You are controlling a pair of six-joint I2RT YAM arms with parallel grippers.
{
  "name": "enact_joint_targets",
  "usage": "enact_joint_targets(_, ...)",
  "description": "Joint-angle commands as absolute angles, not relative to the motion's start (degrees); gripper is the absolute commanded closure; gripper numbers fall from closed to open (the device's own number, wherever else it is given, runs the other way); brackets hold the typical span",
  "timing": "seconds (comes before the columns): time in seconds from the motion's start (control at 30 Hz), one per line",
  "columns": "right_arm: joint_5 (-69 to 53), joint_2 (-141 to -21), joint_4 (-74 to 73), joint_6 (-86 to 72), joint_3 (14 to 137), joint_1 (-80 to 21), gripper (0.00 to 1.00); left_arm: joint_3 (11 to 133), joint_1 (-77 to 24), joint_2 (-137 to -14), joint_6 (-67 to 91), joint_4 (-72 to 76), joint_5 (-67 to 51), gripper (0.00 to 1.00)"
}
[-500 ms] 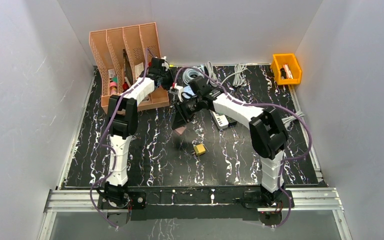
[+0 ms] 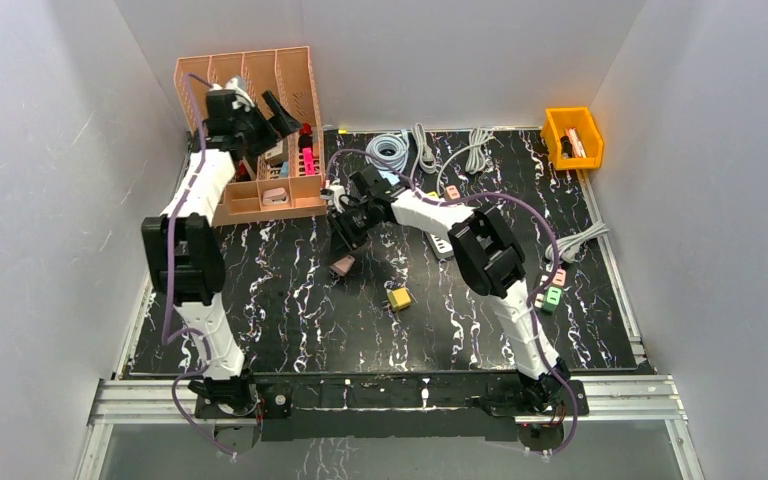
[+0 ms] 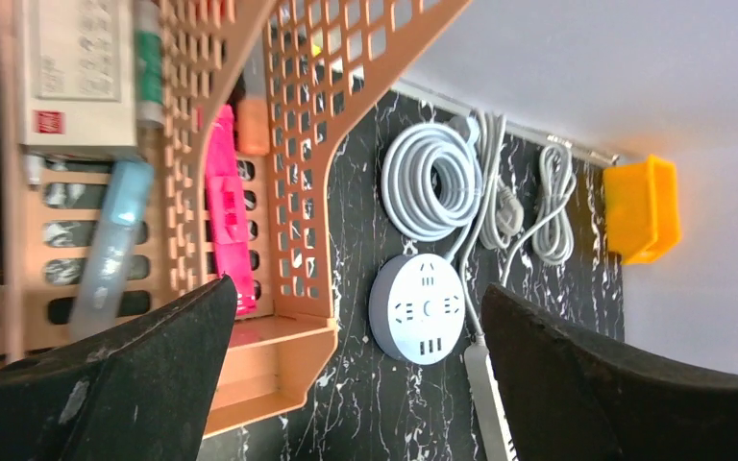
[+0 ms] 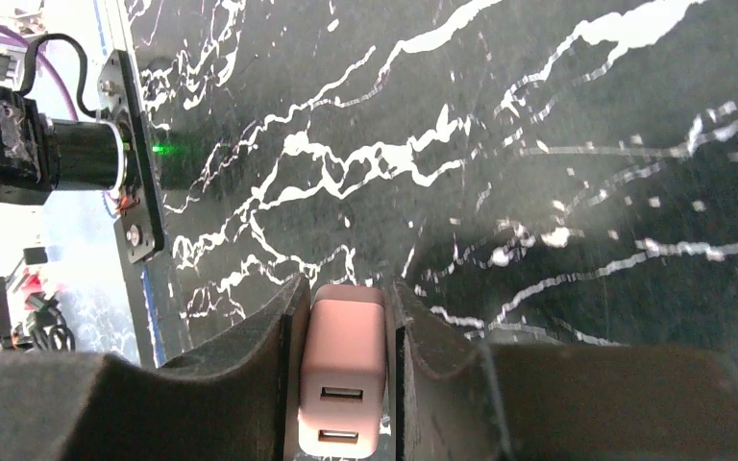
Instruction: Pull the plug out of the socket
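Right fingers (image 4: 269, 355) are pinching pink boxy USB plug (image 4: 344, 370) lengthwise, seemingly well apart from round grey socket (image 3: 423, 307); left fingers (image 3: 125, 384) are standing spread.

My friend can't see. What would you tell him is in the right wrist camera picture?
The right claw is shut on a pink plug with two slots in its end, over a black table with white streaks. A tiny green light glows at the upper left.
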State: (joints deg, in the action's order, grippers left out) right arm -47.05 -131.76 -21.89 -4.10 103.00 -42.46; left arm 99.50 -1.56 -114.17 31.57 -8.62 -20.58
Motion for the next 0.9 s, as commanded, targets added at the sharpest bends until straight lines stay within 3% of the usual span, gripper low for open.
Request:
enact_joint_targets(0.0, -46.17, -135.06, -26.98, -0.75, 110.09, -45.11, 0.96, 95.37, -1.64, -104.96, 31.79, -7.44, -22.52, 0.02)
enact_joint_targets(0.07, -44.84, -136.92, -30.47, 1.59, 112.45, -46.13, 0.77, 93.43, -1.28, -102.87, 31.29, -7.78, -21.31, 0.02)
enact_joint_targets(0.2, -36.66, -137.44, -34.86, 4.79, 115.18, -48.03, 0.54, 89.76, -1.30, -99.90, 30.43, -8.40, -18.70, 0.02)
enact_joint_targets(0.27, -34.19, -135.43, -33.66, 4.75, 115.16, -48.00, 0.26, 88.03, -1.23, -98.35, 30.37, -8.14, -18.12, 0.02)
enact_joint_targets(0.37, -28.97, -130.26, -29.58, 4.23, 113.29, -47.78, 0.02, 86.03, -1.23, -96.82, 29.31, -8.35, -17.07, 0.02)
enact_joint_targets(0.53, -24.39, -117.67, -17.82, -1.29, 103.02, -44.32, 0.02, 83.85, -1.23, -95.83, 26.25, -9.53, -15.45, 0.01)
enact_joint_targets(0.7, -29.39, -108.17, -6.71, -13.16, 93.04, -33.13, 0.02, 80.99, -1.23, -94.99, 26.05, -8.19, -15.73, 0.02)
enact_joint_targets(0.77, -23.26, -106.63, -10.17, -12.59, 93.11, -30.62, 0.03, 80.29, -1.23, -94.92, 26.19, -7.81, -16.13, 0.02)
enact_joint_targets(0.87, -2.06, -105.19, -18.48, -5.98, 94.46, -29.63, 0.09, 79.24, -1.29, -95.03, 25.94, -7.54, -16.94, 0.02)
